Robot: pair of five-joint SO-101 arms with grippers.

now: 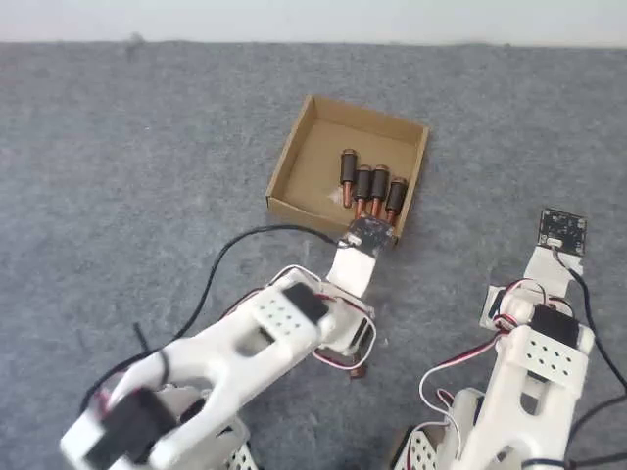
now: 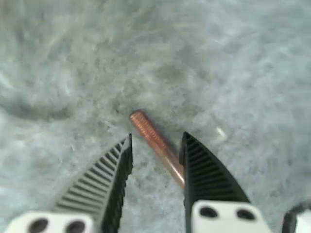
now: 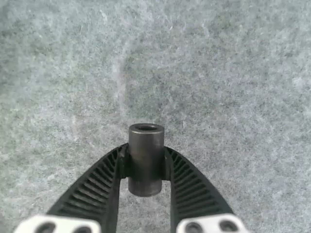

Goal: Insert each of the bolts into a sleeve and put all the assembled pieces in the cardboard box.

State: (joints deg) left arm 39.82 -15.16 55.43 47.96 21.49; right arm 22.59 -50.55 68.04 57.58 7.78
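Grey felt covers the counter (image 1: 118, 147), where the left pincer (image 2: 158, 137) hangs released over a copper bolt (image 2: 146, 128) lying flat between its jaws, long axis slanting across the gap, threaded tip pointing away from the wrist, other end close by one jaw. Beyond it the cardboard box (image 1: 294, 209) holds four assembled pieces (image 1: 377, 191) side by side. Rightmost, the right pincer (image 3: 146, 150) is clenched on a dark sleeve (image 3: 146, 141), axis running out beyond the jaws with open bore facing away, so the bolt likely needs gripping and turning towards that bore.
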